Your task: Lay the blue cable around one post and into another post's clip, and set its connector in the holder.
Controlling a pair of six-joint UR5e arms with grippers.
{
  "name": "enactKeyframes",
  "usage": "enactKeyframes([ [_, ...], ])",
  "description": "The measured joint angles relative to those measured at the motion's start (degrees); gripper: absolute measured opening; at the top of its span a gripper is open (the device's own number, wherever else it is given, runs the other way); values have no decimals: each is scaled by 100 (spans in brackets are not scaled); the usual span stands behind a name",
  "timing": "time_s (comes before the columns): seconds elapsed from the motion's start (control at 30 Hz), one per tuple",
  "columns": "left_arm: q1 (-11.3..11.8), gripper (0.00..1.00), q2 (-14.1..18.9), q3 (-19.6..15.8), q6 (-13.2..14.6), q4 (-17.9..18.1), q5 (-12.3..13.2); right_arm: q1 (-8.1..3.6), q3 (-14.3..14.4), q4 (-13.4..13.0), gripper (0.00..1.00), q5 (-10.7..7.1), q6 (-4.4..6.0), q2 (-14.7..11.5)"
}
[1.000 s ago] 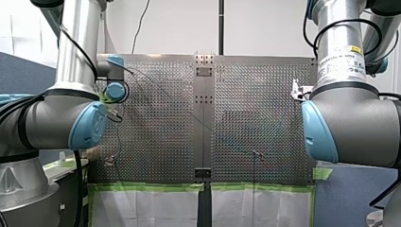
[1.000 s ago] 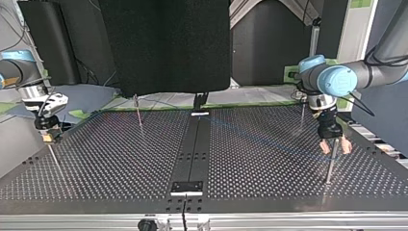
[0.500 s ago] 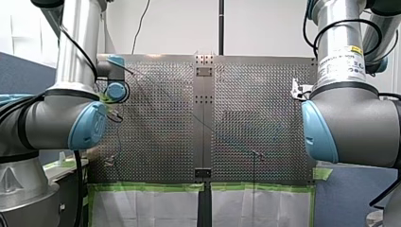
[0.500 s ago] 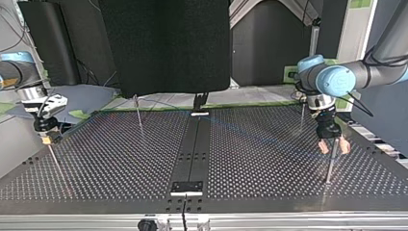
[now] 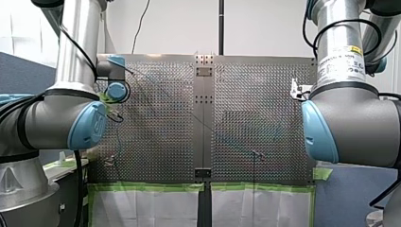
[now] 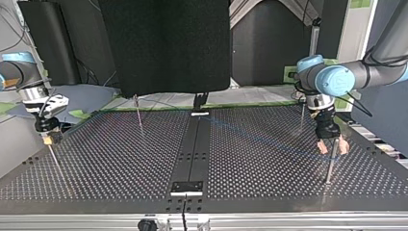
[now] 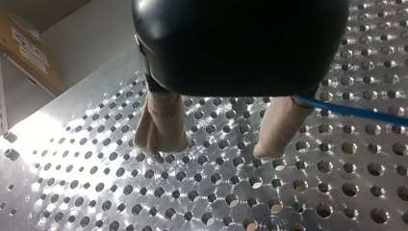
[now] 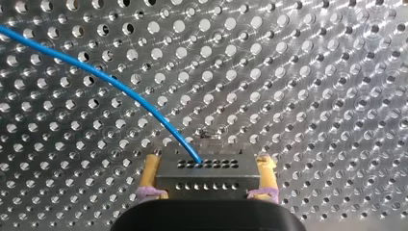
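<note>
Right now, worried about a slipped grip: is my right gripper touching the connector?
Touching. The right wrist view shows the right gripper with yellow pads pressed against both sides of the metal connector, no gap; the blue cable leaves it.

The table (image 8: pixel 312 72) is bright metal, the connector (image 8: pixel 207 175) matt metal, the cable (image 8: pixel 130 95) smooth plastic.

No legible text, label (image 5: pixel 341 61) on my right arm (image 5: pixel 350 118), print too small
</note>
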Motion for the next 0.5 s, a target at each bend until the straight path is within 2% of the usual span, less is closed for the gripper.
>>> enactKeyframes([
  [0.47,-5,100,-1,0,0,7,14,-5,-1,-32,0,10,0,3],
  [0.5,-5,100,-2,0,0,7,16,-3,0,-33,36,12,0,3],
])
